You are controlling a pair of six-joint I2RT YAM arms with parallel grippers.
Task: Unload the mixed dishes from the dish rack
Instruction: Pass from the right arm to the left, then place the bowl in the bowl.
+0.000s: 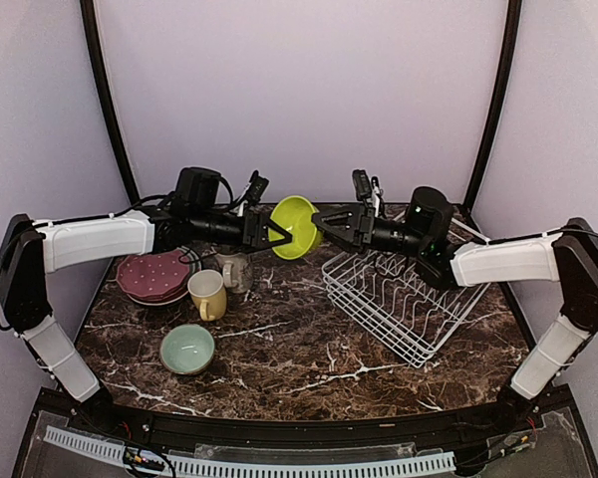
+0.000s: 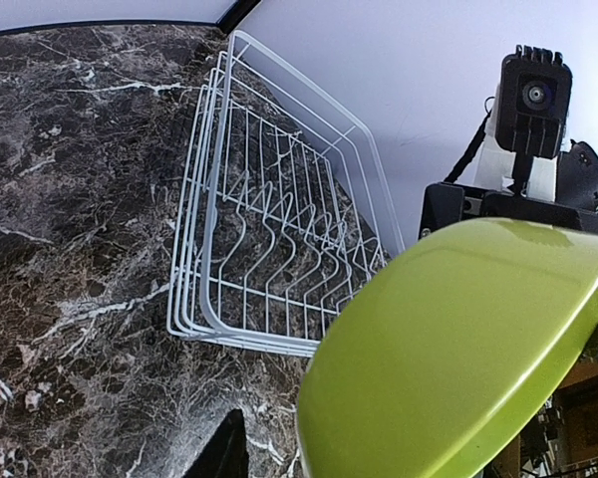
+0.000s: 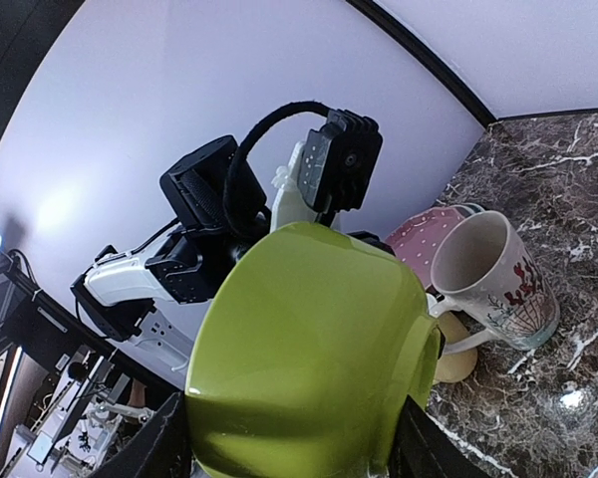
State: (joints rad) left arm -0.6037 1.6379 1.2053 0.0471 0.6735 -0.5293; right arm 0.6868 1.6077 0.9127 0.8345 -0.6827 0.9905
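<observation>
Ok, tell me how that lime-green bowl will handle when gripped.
The lime-green bowl looks rigid, undeformed where the right tool pinches it. Its glossy surface may slip. Above the marble table, a drop would probably chip it.

The lime-green bowl is being held up in mid-air at the back centre, tipped on edge, its glossy inside being turned toward the near side. To its right, the white wire dish rack is being seen resting askew on the dark marble tabletop, prongs up. Over on the left, the plates are being shown in a low stack, a maroon-pink dotted one on top. Just beside them the yellow mug is being seen upright, with the cream-grey mug, red-patterned, just behind it. The pale mint bowl is being seen mouth-up, nearer the front.
</observation>
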